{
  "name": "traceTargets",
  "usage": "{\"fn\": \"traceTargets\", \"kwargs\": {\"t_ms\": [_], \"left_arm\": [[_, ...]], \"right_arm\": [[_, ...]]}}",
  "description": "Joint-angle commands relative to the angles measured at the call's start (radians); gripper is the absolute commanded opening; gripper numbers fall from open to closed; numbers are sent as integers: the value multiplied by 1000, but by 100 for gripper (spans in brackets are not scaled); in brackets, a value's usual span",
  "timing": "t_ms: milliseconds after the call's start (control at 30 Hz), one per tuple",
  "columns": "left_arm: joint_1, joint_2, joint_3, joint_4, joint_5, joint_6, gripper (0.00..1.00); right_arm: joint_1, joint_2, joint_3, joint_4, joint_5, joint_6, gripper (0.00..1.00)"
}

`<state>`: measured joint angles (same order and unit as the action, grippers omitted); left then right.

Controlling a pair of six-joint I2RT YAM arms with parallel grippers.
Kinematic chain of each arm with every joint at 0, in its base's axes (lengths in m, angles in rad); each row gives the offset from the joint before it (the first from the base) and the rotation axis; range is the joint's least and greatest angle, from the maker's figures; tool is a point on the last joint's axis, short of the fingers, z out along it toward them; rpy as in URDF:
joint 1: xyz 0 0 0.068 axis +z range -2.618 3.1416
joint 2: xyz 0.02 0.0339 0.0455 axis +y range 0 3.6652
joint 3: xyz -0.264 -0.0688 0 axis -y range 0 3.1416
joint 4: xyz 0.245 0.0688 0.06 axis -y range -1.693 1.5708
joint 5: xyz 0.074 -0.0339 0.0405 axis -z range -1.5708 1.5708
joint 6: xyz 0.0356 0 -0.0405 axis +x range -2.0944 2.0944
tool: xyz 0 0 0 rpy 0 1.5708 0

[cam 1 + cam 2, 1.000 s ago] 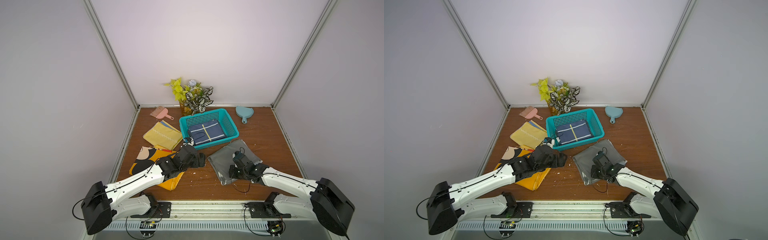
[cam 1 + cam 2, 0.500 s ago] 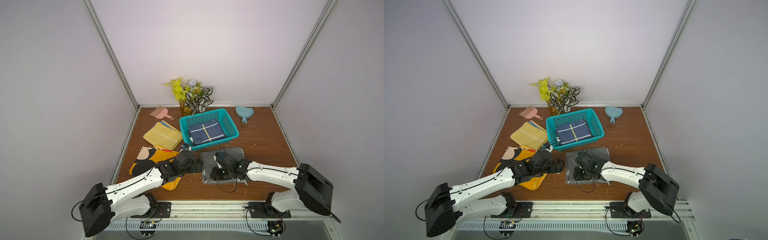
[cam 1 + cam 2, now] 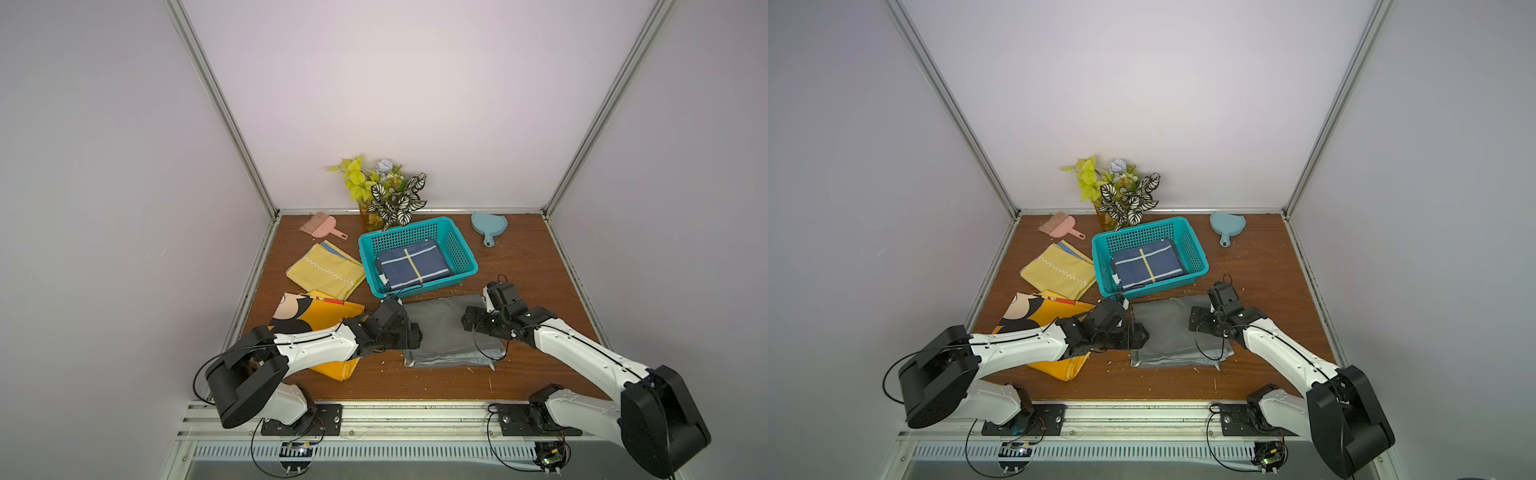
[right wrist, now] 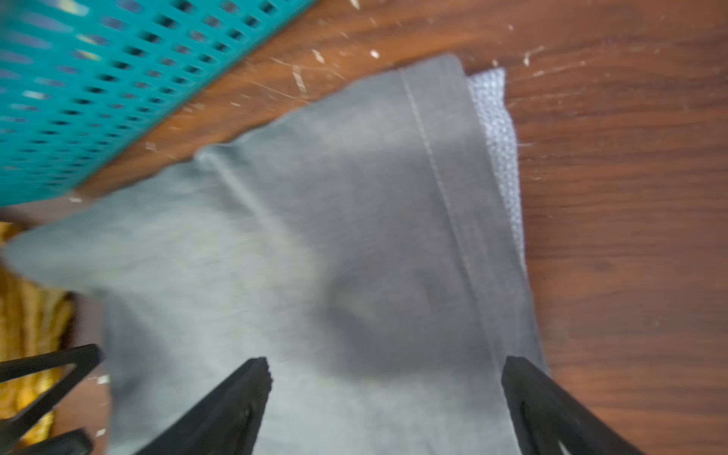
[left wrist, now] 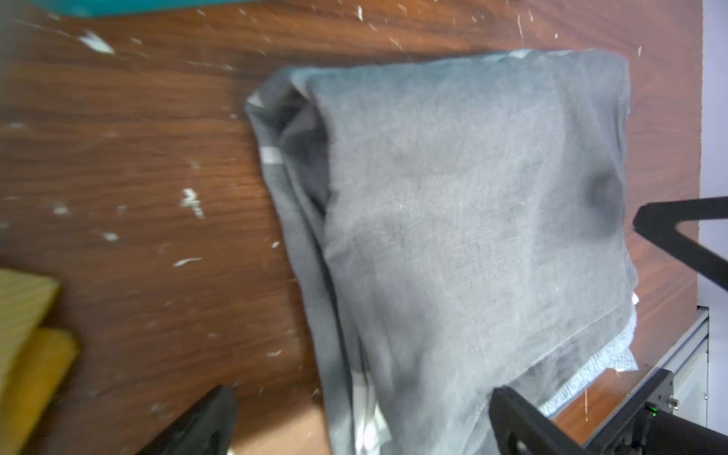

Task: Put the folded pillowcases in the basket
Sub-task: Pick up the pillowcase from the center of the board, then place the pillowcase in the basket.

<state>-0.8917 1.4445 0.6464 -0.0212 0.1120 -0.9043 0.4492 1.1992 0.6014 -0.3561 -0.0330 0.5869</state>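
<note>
Right wrist view: my right gripper (image 4: 386, 362) spreads wide over the pillowcase (image 4: 315, 236); left gripper (image 5: 362, 390) likewise; basket (image 4: 78, 78) just ahead.

Stretched in low over the surface (image 3: 540, 257) from both sides, facing each other. Left arm (image 3: 316, 344): extended forward, bent at the wrist, with jaws spread wide and nothing clamped between them. Right arm (image 3: 582, 352): angled inward, likewise with jaws wide apart, gripping nothing.

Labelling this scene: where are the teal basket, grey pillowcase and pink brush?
teal basket (image 3: 405, 237): in a top view, its far wall.
grey pillowcase (image 3: 441, 328): in a top view, the cloth's middle.
pink brush (image 3: 322, 229): in a top view, its head.
</note>
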Motion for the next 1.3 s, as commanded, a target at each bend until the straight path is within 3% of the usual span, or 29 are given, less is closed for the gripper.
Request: {"fn": "traceTargets", "kwargs": {"t_ms": [0, 333, 500, 633, 733, 767, 933, 1000, 1267], "left_arm": [[-10, 39, 27, 38, 30, 24, 100], [-9, 165, 28, 105, 87, 37, 100], [-9, 183, 25, 104, 80, 42, 99], [-9, 192, 15, 114, 84, 38, 81], [-9, 195, 12, 121, 87, 35, 65], [-9, 196, 10, 121, 88, 34, 59], [-13, 190, 21, 105, 81, 39, 0], [-20, 180, 31, 87, 71, 41, 0], [-127, 124, 183, -73, -3, 51, 0]], "right_arm": [[-45, 32, -13, 54, -27, -71, 99], [-83, 120, -55, 94, -41, -113, 99], [-79, 121, -123, 187, -192, -100, 93], [-59, 106, -187, 239, -242, -66, 86], [-35, 86, -219, 260, -259, -44, 72], [-27, 78, -225, 265, -260, -40, 65], [-17, 66, -238, 244, -237, -36, 10], [-19, 53, -232, 229, -233, -36, 0], [-10, -125, -159, 73, -194, -19, 0]]}}
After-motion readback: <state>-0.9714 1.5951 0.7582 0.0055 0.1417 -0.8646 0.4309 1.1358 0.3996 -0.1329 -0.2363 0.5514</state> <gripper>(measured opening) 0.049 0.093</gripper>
